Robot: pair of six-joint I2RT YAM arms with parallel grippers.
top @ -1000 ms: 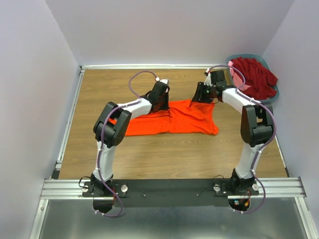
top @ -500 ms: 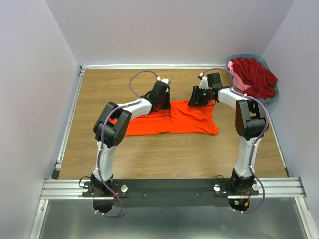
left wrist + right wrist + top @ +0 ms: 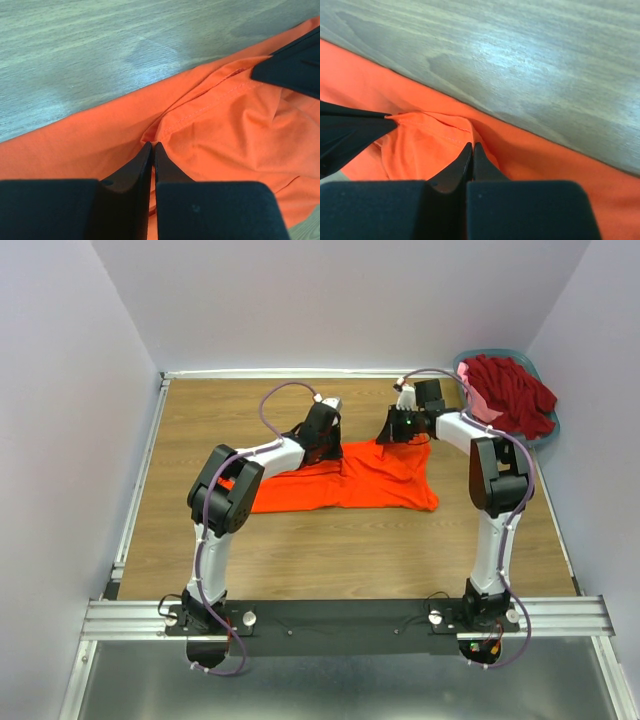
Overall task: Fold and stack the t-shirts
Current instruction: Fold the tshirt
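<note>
Tightly, both grippers (image 3: 152,146) (image 3: 471,146) on orange t-shirt (image 3: 372,482)

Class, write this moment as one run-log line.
left gripper: shut on orange t-shirt | right gripper: shut on orange t-shirt | dark red t-shirt: in basket

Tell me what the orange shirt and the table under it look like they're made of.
The orange t-shirt looks like soft matte knit fabric, perhaps cotton: it wrinkles and shows a stitched hem. The table looks like wood or wood-look laminate with a slight sheen: grain lines and pale glare patches.
</note>
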